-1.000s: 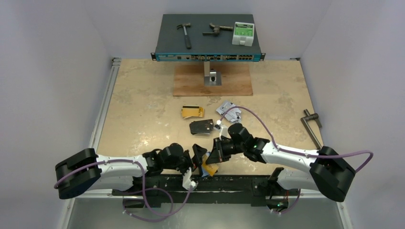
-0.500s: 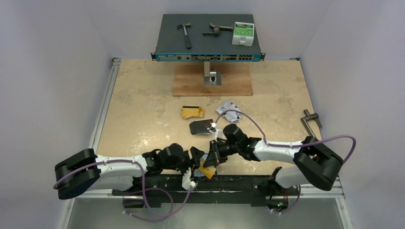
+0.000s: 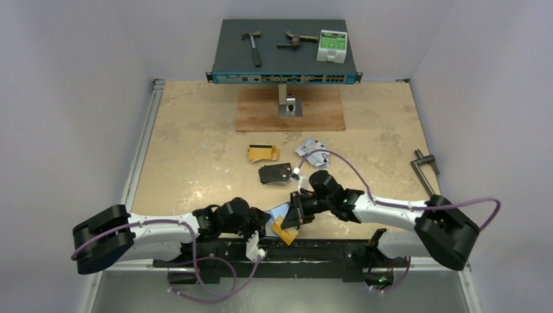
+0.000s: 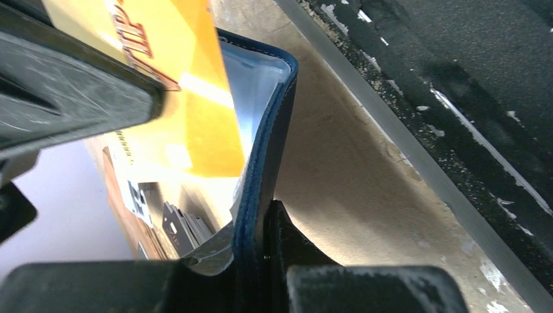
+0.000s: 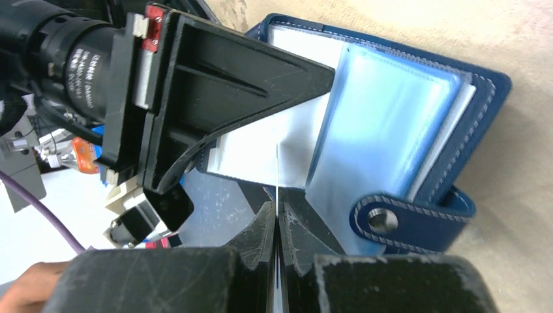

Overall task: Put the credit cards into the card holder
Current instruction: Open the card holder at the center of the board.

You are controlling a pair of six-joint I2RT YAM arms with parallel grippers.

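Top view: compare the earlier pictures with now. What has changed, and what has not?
The left hand closed on the cover of the card holder, taking hold of it. The right hand kept its yellow card, barely shifting. The loose cards farther out stayed put.

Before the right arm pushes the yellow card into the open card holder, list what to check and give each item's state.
1. Left gripper clamped on the cover of the card holder: ok.
2. Holder lying open with its clear sleeves showing: ok.
3. Snap tab undone: ok.
4. Right gripper shut on the yellow card: ok.
5. Card's leading edge lined up with a sleeve mouth: cannot tell. The right wrist view shows the card only edge-on, and the left wrist view hides the sleeve opening.
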